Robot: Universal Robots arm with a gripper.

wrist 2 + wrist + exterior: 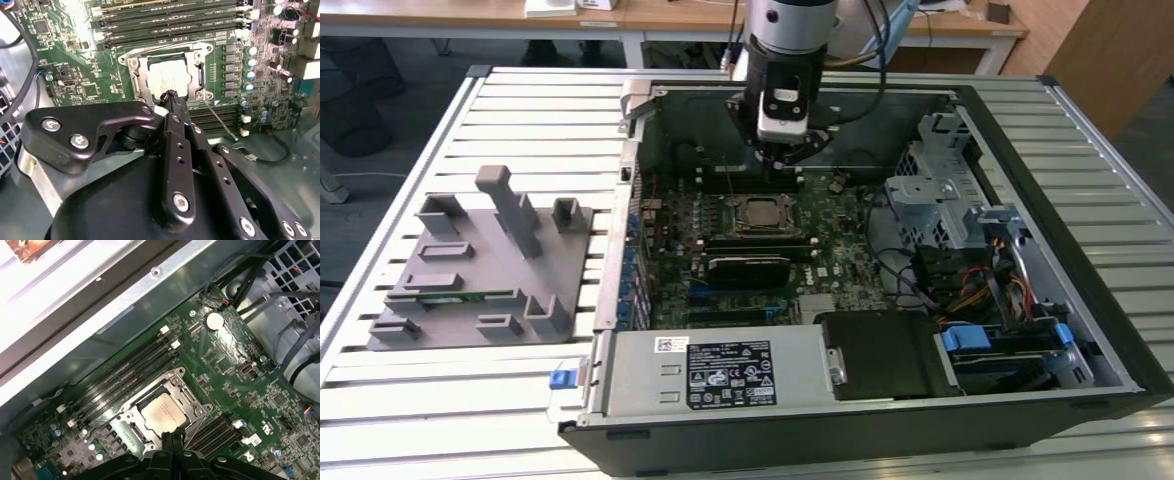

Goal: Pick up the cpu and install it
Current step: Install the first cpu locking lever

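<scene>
Showing the seating stage of the installation: the cpu [754, 213] lies flat inside the metal socket frame [134, 75] on the motherboard [854, 230], near the middle of the open computer case [854, 430], which rests on the slatted bench [520, 110]. The tool [787, 165] hangs from the arm above the board, on the far side of the socket in the exterior view. In both wrist views its two fingers are pressed together with nothing visible between them, and their tip [172, 95] stands at the chip's near edge; whether it touches the metal top plate [162, 414] cannot be told. Judged from this, the pick-up and transfer are done and the chip appears placed in its recess. A thin lever rod [220, 120] juts out beside the frame, so the socket seems unlatched, though this is uncertain. Any further move calls for little sideways force at the chip's edge, lest it shift in the recess, and for clearance from the memory slots [165, 20] just beside the socket. A grey fixture tray [480, 260] sits well apart at the exterior view's left.
</scene>
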